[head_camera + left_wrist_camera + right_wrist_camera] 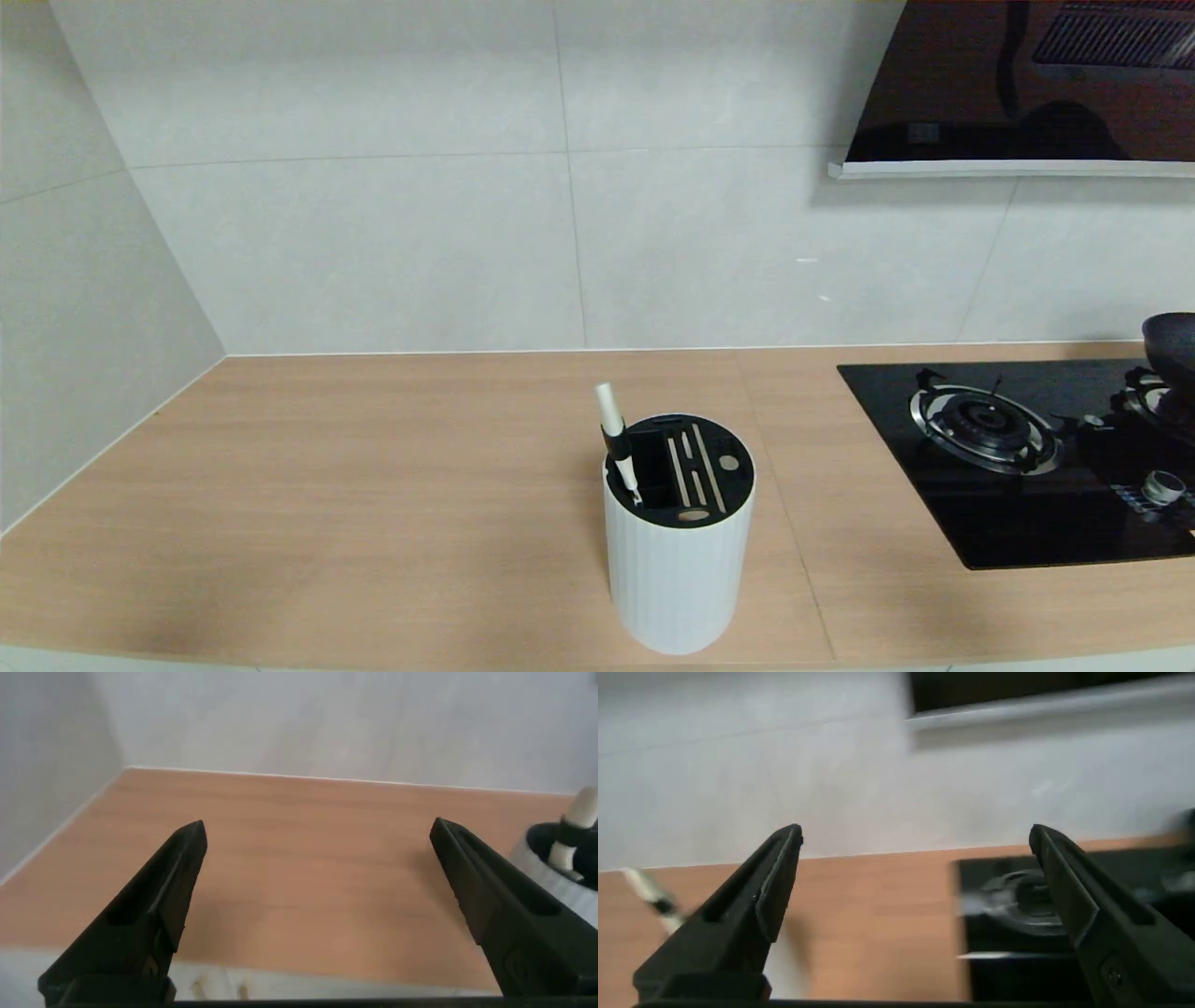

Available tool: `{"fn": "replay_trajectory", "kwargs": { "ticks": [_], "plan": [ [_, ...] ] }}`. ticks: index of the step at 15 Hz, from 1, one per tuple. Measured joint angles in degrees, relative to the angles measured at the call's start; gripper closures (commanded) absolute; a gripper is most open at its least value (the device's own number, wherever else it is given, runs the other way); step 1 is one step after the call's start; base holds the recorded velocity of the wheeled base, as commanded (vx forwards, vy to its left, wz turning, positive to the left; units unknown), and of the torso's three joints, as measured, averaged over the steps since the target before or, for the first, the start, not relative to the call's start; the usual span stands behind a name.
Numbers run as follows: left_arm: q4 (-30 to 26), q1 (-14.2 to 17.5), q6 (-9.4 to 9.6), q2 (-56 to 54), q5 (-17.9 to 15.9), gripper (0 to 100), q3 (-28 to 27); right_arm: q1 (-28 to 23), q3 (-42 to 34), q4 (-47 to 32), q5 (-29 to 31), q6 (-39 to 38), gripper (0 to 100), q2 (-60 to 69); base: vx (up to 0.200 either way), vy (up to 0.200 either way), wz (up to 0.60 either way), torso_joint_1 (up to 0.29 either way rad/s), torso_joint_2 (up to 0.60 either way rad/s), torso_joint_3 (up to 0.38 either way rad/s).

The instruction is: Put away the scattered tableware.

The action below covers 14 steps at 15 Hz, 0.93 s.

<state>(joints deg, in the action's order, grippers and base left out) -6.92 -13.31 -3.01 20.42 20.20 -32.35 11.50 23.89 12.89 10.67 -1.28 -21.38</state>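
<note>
Utensil (612, 422) in holder (678, 579), left gripper (319, 829), right gripper (915, 833) spread

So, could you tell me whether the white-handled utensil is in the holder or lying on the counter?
In: the utensil stands tilted in a compartment of the white holder, handle sticking up above its top.

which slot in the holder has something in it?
The leftmost wide slot, holding the white-handled utensil; the other slots to its right look empty.
</note>
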Motion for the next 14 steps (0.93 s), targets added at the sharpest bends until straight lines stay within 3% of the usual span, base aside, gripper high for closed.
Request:
{"fn": "replay_trajectory", "kwargs": {
  "ticks": [3,7,11,14],
  "plan": [
    [-0.6,5.6,3.04,-8.4,-1.6,0,0.8,-4.5,0.1,-6.0,0.9,3.5,0,10.9,0.000,0.000,0.00,0.000,0.00,0.000],
    [-0.6,12.2,7.00,-17.0,-4.9,0,4.5,-10.2,-1.2,-8.1,-0.9,3.7,0,17.9,0.000,0.000,0.00,0.000,0.00,0.000],
    [-0.4,13.3,7.30,-20.0,-5.5,0,9.7,-11.3,-8.3,-8.5,-2.5,3.2,0,20.9,0.000,0.000,0.00,0.000,0.00,0.000],
    [2.6,13.4,7.33,-20.4,-8.1,0,15.5,-11.4,-16.5,-8.4,-6.0,3.2,0,21.3,0.000,0.000,0.00,0.000,0.00,0.000]
  ]
}}
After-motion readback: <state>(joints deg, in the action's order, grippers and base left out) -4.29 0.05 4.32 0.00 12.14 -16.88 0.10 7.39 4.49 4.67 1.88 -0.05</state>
